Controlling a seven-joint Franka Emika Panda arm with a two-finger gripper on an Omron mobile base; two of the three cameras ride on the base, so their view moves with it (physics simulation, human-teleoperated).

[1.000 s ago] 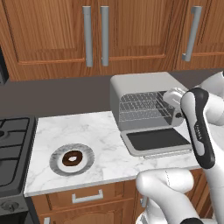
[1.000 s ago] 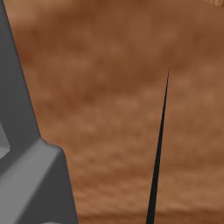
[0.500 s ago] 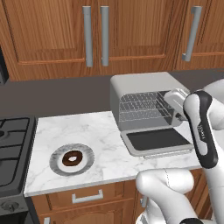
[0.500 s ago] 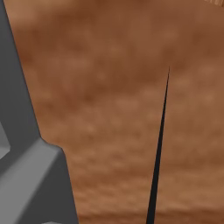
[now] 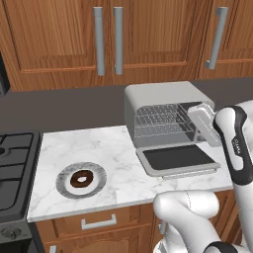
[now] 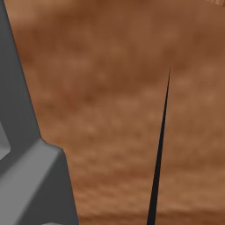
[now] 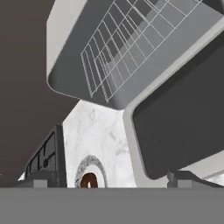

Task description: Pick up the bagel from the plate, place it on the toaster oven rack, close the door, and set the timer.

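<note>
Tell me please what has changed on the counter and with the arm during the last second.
The arm's hand moved slightly right and down in front of the open toaster oven; nothing was taken hold of or let go. The bagel stayed on the plate, the door stayed folded down, and the rack stayed bare.

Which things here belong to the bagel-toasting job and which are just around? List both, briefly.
Part of the job:
- bagel, lying on the plate
- toaster oven, its door folded down open
- toaster oven rack, bare
- gripper, near the oven's front

Just around:
- stove, left of the counter
- wooden wall cabinets
- drawer under the counter
</note>
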